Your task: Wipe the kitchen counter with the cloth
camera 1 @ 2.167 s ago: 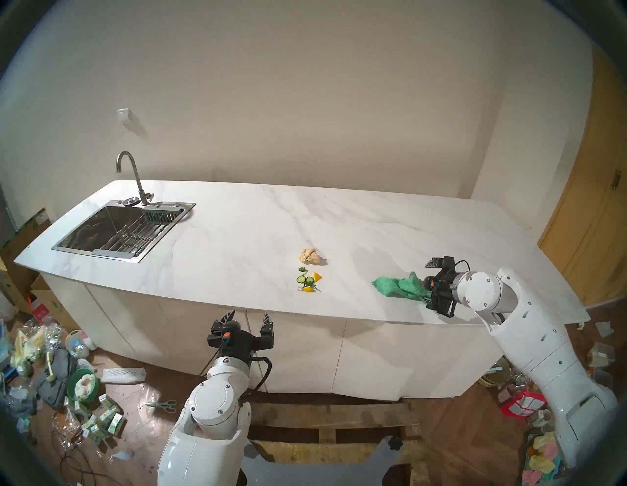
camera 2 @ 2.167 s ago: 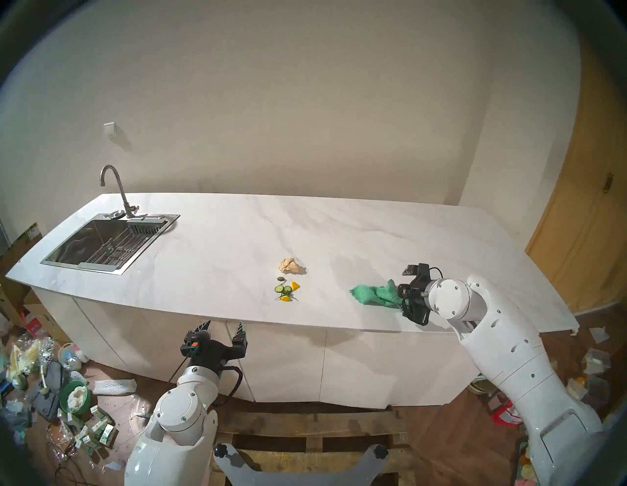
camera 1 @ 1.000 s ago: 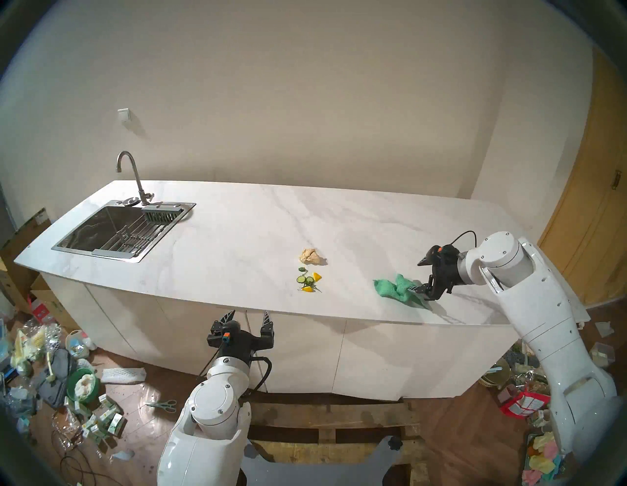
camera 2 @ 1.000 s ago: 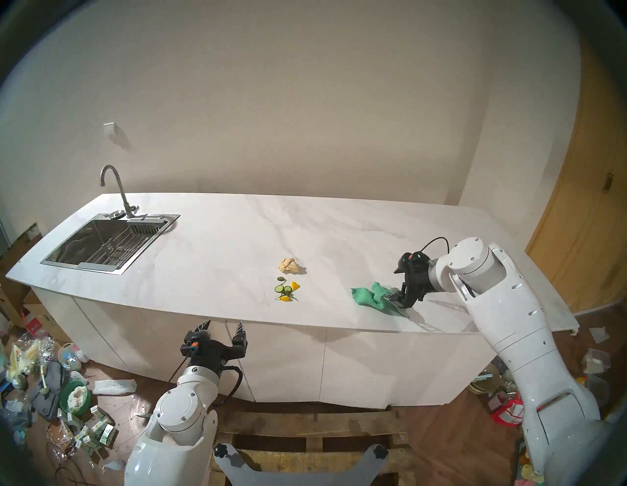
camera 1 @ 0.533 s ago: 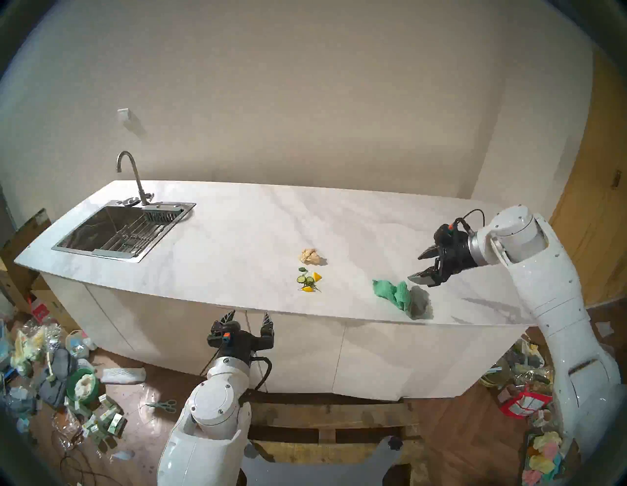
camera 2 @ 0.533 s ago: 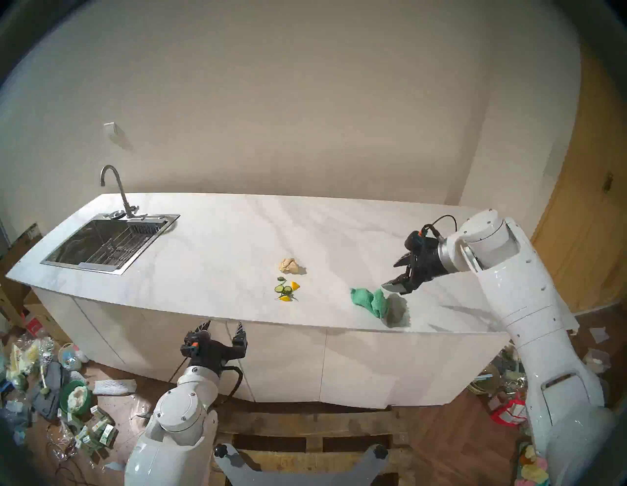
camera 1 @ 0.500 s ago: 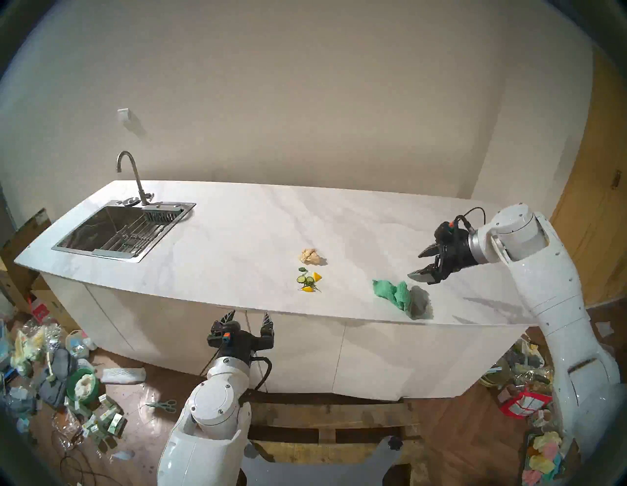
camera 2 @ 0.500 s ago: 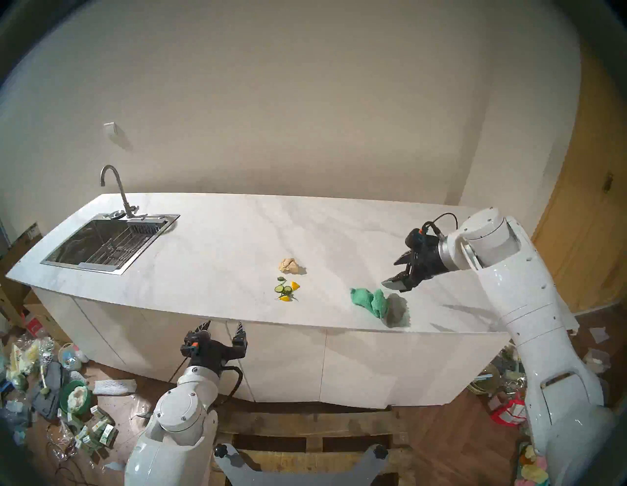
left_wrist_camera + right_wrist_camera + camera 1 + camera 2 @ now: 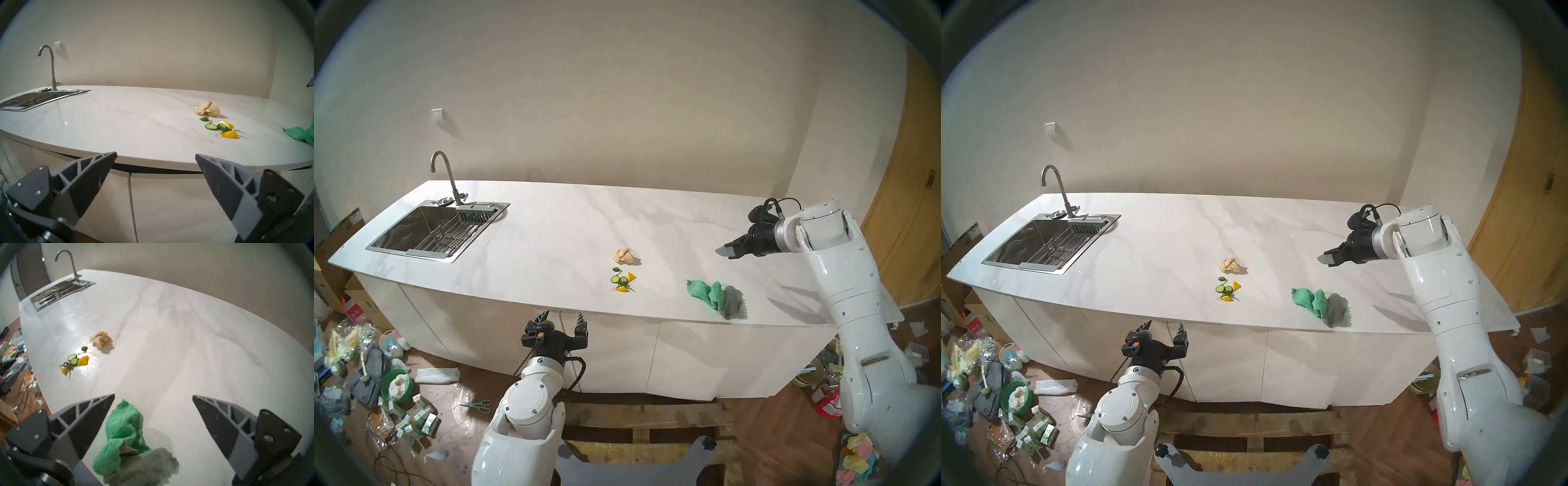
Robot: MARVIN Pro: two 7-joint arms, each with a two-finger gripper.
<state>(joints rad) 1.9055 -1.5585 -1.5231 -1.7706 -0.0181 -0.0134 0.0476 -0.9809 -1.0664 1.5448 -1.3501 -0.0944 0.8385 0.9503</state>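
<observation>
At the far left of the kitchen counter (image 9: 551,230) a steel sink (image 9: 426,234) is set into the white marble-look slab, with a curved tap (image 9: 444,176) rising at its back edge. Below the counter's front edge, in front of the white cabinet fronts, the left gripper (image 9: 562,315) points forward with its two fingers spread wide and nothing between them; the left wrist view shows the same gap, the counter edge visible between the tips. Near the middle of the slab sits a crumpled beige wad of paper (image 9: 624,256), and just in front of it lies a small scatter of food scraps (image 9: 622,281): cucumber slices, yellow wedges and a few green leaves. Further right, near the front edge, the cloth (image 9: 714,297) lies loose and bunched on the counter, its teal-green side up on the left and its grey reverse with the scalloped edge turned up on the right; nothing touches it. Above and behind the cloth, clear of the surface, the right gripper (image 9: 729,249) points leftward over the counter, holding nothing. The right wrist view (image 9: 153,397) shows its fingers spread apart, with the cloth lying below between them.
</observation>
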